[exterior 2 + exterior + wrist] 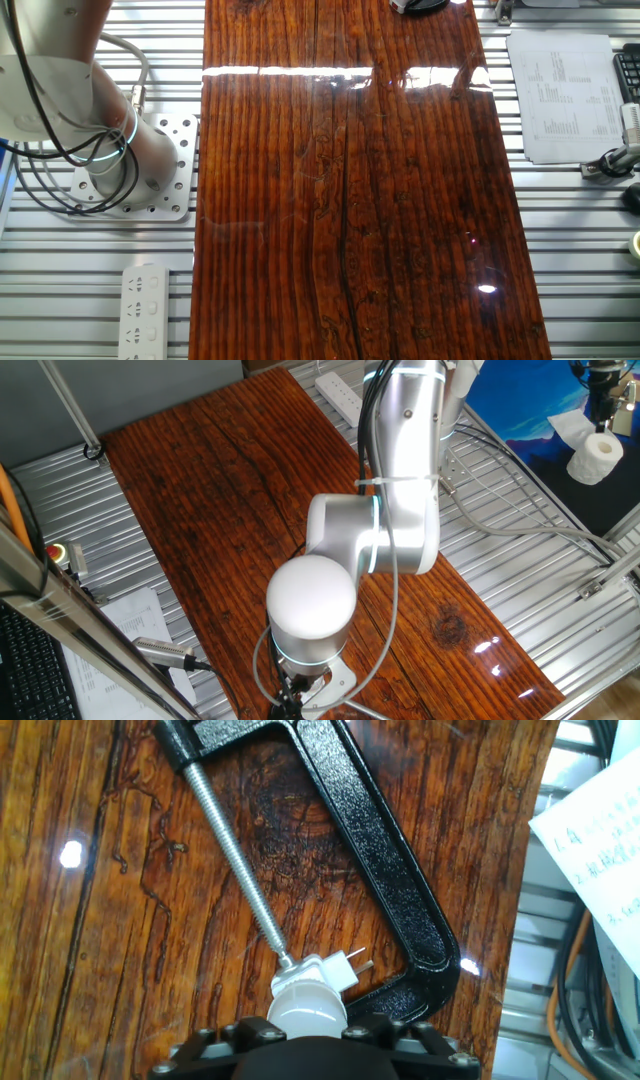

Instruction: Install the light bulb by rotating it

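Observation:
In the hand view the small white frosted light bulb [308, 1013] sits at the bottom centre. Its narrow end is in a white socket [312, 974] with two metal prongs. A black C-clamp [392, 890] lies flat on the wooden table [120, 950] with the socket at the end of its threaded screw [236, 860]. My gripper [308, 1034] is right over the bulb. Its black jaw blocks flank the dome closely on both sides. In one fixed view the gripper [300, 695] is mostly hidden under the arm's round white joint cap [310, 598], and the bulb is hidden.
A printed paper [598, 830] lies past the table's right edge, over cables. A power strip [145, 310] lies by the arm base [130, 165]. A toilet paper roll [595, 457] stands far right. The other fixed view shows only the clamp's edge [420, 5].

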`<state>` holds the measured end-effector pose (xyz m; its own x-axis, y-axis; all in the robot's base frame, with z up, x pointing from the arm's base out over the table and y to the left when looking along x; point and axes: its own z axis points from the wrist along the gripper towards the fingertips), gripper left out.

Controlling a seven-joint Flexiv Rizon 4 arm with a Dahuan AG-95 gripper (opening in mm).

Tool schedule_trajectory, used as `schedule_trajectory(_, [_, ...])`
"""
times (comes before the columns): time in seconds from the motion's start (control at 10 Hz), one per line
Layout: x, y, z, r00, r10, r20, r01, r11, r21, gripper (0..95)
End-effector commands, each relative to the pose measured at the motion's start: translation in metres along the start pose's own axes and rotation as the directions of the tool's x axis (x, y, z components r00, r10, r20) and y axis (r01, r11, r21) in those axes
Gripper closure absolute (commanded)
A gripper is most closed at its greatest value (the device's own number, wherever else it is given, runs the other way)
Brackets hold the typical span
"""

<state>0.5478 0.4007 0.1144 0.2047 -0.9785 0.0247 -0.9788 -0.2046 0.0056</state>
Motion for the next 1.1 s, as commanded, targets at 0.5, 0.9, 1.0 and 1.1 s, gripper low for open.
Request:
schedule_trajectory(0.5, [-0.0006,-0.0009,0.0010,1.000,0.027,0.002,-0.027,1.000,0.002,57.0])
schedule_trajectory(0.9, [-0.0006,-0.0009,0.0010,0.998,0.056,0.003,-0.056,0.998,-0.001,76.0])
schedule_trajectory(1.0, [-0.0006,-0.0009,0.0010,0.998,0.068,0.003,-0.068,0.998,0.000,76.0])
schedule_trajectory(1.1, [-0.0006,-0.0009,0.0010,0.996,0.093,0.003,-0.093,0.996,0.000,76.0])
